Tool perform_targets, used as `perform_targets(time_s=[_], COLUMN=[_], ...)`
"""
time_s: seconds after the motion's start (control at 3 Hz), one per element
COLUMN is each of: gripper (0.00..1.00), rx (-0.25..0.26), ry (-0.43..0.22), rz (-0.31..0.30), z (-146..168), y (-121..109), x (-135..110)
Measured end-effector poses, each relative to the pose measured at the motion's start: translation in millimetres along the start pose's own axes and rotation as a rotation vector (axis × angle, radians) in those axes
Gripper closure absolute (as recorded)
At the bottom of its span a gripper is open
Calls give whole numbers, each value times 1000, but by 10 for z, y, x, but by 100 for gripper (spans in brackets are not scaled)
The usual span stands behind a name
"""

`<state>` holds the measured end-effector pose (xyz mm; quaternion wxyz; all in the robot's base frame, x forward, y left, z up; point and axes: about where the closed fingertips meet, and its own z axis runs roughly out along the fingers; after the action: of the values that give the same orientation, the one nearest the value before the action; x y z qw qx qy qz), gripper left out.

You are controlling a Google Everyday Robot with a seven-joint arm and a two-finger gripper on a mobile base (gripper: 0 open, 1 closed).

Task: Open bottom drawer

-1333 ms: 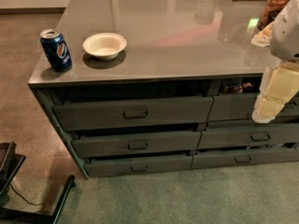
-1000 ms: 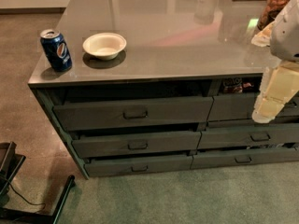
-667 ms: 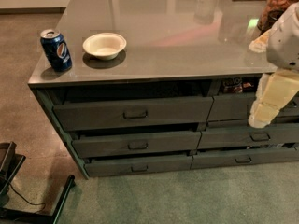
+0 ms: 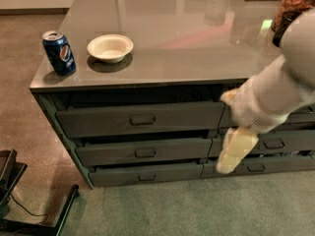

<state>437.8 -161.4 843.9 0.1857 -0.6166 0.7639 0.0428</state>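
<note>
The bottom drawer (image 4: 170,171) is the slim dark grey-green front at the foot of the left stack, with a small dark pull handle (image 4: 146,177) at its centre. It stands slightly ajar, like the two taller drawers above it. My gripper (image 4: 235,150) is pale yellow on a white arm that comes in from the right. It hangs in front of the left end of the right stack, level with the middle drawers. It is to the right of the bottom drawer's handle and a little above it, touching nothing that I can see.
A like slim drawer (image 4: 275,165) is at the foot of the right stack. On the grey cabinet top (image 4: 187,48) stand a blue soda can (image 4: 59,52), a white bowl (image 4: 110,47) and a jar (image 4: 290,4). A black stand (image 4: 29,205) is on the floor at the left.
My arm and gripper have swung left and down, from the right edge of the view to the seam between the two drawer stacks. The drawers have not moved.
</note>
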Motion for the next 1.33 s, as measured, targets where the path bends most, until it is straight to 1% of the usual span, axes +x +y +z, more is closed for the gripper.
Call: perform_targets(time_s=[0.33,0.67,1.0,1.33], gripper=[0,0,0,0], rx=[-56,-19,-18,0], ry=[-29,-51,-51,-20], rz=[-7,-7,-7,-75], z=[857,1035,1032,1212], y=[267,242,238,203], x=[-76,-108,-111,-73])
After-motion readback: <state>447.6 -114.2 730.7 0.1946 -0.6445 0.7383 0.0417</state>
